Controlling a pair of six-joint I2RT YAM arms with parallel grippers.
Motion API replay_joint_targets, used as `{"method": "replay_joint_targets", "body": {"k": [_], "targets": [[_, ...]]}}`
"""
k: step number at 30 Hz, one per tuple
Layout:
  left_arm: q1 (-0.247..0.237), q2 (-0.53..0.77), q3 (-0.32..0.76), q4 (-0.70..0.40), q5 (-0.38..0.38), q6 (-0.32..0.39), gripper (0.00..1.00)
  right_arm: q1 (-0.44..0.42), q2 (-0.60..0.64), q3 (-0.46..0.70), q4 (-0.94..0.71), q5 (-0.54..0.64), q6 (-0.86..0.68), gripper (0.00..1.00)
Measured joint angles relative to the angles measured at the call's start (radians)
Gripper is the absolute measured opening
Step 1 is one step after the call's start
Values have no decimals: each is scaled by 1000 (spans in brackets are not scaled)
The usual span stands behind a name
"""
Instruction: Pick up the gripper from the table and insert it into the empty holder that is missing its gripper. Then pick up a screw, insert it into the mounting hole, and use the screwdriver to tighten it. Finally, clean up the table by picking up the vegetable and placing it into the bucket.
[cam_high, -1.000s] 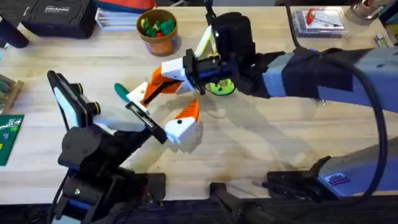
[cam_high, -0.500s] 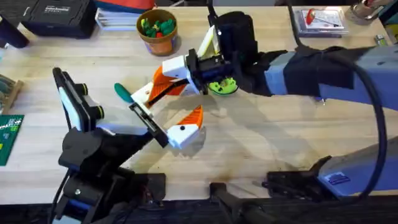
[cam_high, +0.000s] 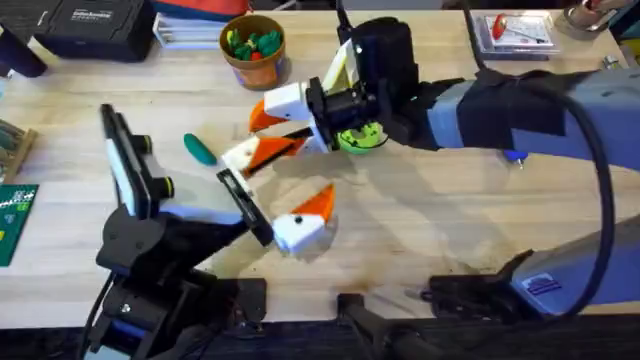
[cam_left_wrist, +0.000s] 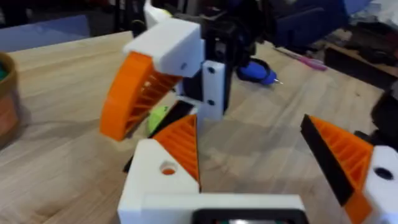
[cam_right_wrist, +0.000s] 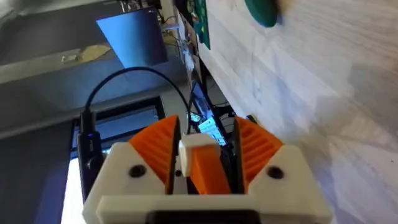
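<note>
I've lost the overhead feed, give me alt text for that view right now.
The right gripper, reaching across the middle, is open and empty above the table. The left gripper sits open just below it; the green vegetable lies left, the bucket behind.

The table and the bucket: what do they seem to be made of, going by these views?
The table looks like pale wood or a wood-look laminate with a smooth matte finish; straight grain lines run along it in the overhead and left wrist views. The bucket looks like tan-brown plastic or coated card with an orange band, its rim catching a slight sheen. Which of the two cannot be told.
</note>
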Motion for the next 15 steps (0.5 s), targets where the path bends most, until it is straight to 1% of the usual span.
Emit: {"method": "replay_joint_targets", "body": {"k": [3, 7, 8, 10, 12, 13, 15], "targets": [[-20, 0, 0, -2, 47, 0, 986, -11, 0, 0, 3, -19, 0, 510], [-20, 0, 0, -3, 71, 0, 986, -31, 0, 0, 3, -44, -4, 542], [-20, 0, 0, -3, 73, 0, 986, -37, 0, 0, 3, -48, -5, 565], [-20, 0, 0, -3, 80, 0, 986, -47, 0, 0, 3, -51, -14, 696], [-20, 0, 0, -3, 86, 0, 986, -59, 0, 0, 3, -49, -40, 941], [-20, 0, 0, -3, 86, 0, 986, -65, 0, 0, 4, -44, -55, 979], [-20, 0, 0, -3, 87, 0, 986, -79, 0, 0, 3, -19, -94, 991]]}}
